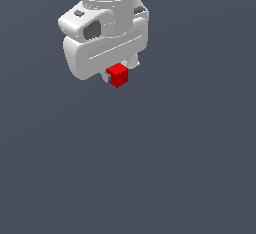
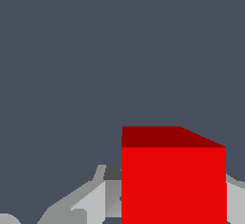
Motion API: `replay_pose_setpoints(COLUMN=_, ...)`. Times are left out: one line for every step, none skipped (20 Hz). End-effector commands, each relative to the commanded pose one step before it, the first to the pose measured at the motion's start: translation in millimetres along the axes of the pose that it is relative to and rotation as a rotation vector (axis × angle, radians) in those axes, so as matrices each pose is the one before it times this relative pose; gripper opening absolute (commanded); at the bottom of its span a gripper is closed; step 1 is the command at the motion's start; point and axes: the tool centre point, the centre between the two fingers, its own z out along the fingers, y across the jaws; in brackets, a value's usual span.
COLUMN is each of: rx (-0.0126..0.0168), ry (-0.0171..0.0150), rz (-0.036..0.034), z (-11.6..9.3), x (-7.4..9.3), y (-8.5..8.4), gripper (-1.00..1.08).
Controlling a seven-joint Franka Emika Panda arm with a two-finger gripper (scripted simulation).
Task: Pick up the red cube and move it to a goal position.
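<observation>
The red cube [image 1: 118, 75] is small and bright, sitting just under the white hand of the arm near the top of the exterior view. My gripper [image 1: 118, 76] is shut on the red cube, and only a bit of a grey finger [image 1: 108, 77] shows beside it. In the wrist view the red cube [image 2: 173, 182] fills much of the picture, with grey fingers [image 2: 98, 201] flanking it on both sides. No shadow or contact with the ground shows beneath the cube.
A flat, dark blue-grey ground [image 1: 150, 168] fills the rest of both views. No other object or goal marker shows.
</observation>
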Motion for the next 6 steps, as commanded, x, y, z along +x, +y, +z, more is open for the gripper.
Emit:
replay_pose_setpoints(rx=0.00067, ry=-0.00054, rz=0.00025, z=-7.38, x=0.29, y=-1.00, gripper=-1.00)
replay_pose_setpoints(rx=0.00000, ry=0.00000, rz=0.00000, z=-1.56, x=0.19, y=-0.11, gripper=-1.00)
replay_pose_setpoints(rx=0.00000, ry=0.00000, rz=0.00000, z=-0.99, x=0.20, y=0.01, gripper=-1.00)
replay_pose_setpoints(rx=0.00000, ry=0.00000, rz=0.00000, z=-0.42, x=0.20, y=0.12, gripper=-1.00)
replay_pose_setpoints(rx=0.00000, ry=0.00000, rz=0.00000, z=0.14, x=0.20, y=0.24, gripper=-1.00)
replay_pose_setpoints(rx=0.00000, ry=0.00000, rz=0.00000, z=0.26, x=0.09, y=0.15, gripper=-1.00)
